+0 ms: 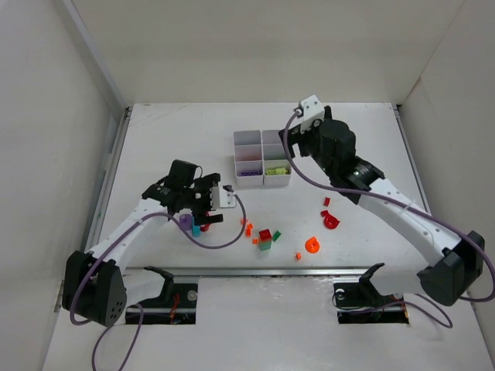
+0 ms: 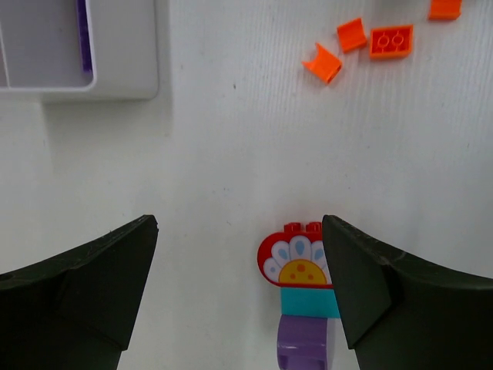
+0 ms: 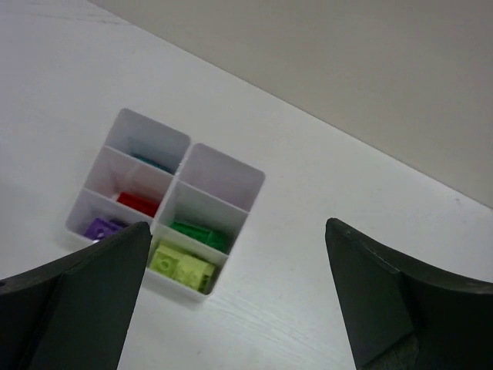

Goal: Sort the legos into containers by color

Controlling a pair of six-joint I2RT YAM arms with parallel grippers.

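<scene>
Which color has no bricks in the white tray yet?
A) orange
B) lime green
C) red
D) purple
A: the orange bricks all lie out on the table, and none shows in the tray.

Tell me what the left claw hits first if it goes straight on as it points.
Most likely the bare table: the left claw is open and points down at it. The red fan-printed brick lies just inside one finger and might be clipped; depth is unclear.
</scene>
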